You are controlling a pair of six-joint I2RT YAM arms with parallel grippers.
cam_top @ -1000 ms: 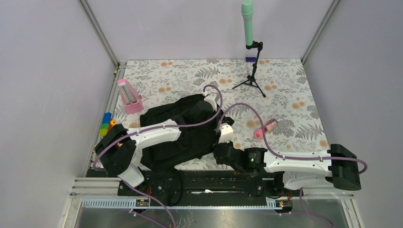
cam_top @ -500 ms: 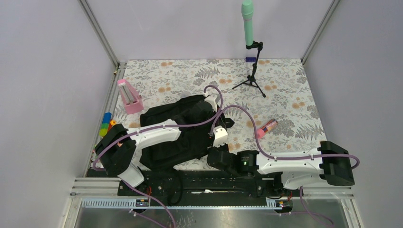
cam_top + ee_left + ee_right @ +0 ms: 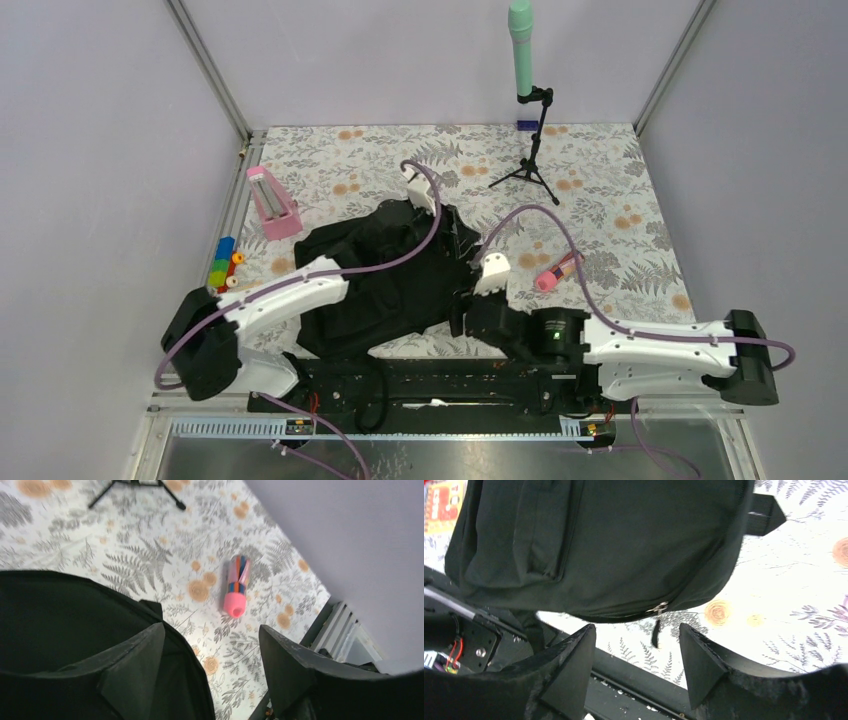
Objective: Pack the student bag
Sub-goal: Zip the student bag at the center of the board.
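One student bag (image 3: 370, 280) lies mid-table. Two grippers, both released and grasping nothing: left gripper (image 3: 211, 630) at its two o'clock, right gripper (image 3: 636, 627) at four. One pink tube (image 3: 556, 270) lies at three o'clock, one tripod (image 3: 528, 160) at one.

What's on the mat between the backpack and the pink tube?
Nothing. Only bare floral mat lies between the student bag and the pink tube, as the left wrist view shows.

Plain pale lilac-grey walls (image 3: 420, 60) close in three sides, aluminium posts (image 3: 210, 70) standing at the far corners. A tablecloth (image 3: 150, 555) of grey ferns and orange blooms spreads beneath and beyond the left gripper (image 3: 211, 630), evenly lit.
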